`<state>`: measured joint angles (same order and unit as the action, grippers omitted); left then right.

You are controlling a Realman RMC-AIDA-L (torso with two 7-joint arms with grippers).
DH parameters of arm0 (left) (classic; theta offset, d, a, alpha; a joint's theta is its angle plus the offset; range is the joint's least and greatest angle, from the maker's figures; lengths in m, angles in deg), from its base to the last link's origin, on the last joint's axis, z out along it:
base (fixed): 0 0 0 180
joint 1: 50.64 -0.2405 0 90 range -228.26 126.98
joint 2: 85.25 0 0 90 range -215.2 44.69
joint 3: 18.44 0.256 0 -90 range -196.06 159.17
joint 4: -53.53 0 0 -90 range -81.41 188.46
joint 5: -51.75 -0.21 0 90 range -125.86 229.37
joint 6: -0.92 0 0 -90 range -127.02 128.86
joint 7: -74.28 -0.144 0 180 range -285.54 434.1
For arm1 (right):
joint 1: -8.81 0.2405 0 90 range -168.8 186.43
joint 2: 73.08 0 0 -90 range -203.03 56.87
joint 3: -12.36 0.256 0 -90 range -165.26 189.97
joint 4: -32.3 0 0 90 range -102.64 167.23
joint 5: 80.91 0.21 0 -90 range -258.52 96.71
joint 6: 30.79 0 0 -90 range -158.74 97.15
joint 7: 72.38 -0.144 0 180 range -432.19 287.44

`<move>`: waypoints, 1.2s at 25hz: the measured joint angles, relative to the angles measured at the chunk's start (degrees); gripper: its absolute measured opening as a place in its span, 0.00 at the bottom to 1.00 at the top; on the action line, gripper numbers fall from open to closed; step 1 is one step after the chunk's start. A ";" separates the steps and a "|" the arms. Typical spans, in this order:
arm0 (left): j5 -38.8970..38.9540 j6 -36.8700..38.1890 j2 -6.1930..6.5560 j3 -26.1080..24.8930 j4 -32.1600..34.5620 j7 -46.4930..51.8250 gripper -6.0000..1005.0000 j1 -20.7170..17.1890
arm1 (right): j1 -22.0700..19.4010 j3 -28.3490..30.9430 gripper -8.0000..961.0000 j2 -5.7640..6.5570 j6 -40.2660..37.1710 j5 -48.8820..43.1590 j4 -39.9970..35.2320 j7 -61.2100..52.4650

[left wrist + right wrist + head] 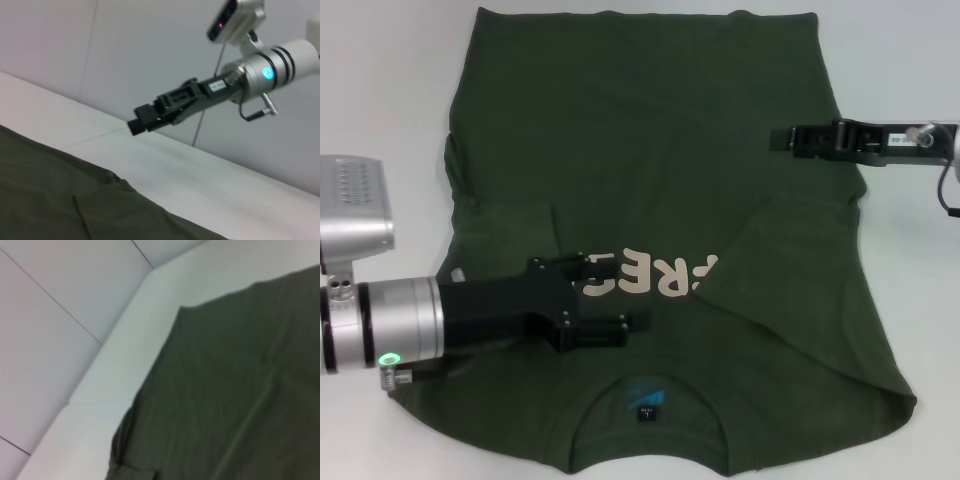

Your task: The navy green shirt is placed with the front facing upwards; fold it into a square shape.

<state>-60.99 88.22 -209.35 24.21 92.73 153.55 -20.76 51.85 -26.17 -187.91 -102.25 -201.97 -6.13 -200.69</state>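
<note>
Head view shows the navy green shirt (660,190) spread over most of the white table (390,80), collar nearest me, its right side already lapped inward across the cream lettering (650,277). It looks light, limp and creasing, so I judge it best taken by a pinch at a doubled edge or hem. My left gripper (605,298) hovers over the chest, fingers parted and empty; my right gripper (778,138) hangs at the far right edge, its fingers partly open.
</note>
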 joint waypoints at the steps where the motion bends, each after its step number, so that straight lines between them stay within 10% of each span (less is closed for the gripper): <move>1: 0.00 0.11 0.01 -0.64 0.03 0.00 0.87 -0.11 | -0.79 0.01 0.39 0.00 -0.57 1.79 0.13 1.59; 17: -1.81 1.56 0.61 -9.51 8.09 9.56 0.87 -7.26 | -8.75 -1.79 0.95 -4.55 -10.81 14.16 5.73 27.97; 30: -9.91 1.19 0.23 -17.64 14.79 18.79 0.87 -11.31 | -7.90 -1.50 0.94 -4.40 -9.70 15.44 6.69 27.72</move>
<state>-70.90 89.41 -209.12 6.57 107.52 172.34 -32.07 43.95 -27.67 -192.31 -111.95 -186.53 0.55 -172.97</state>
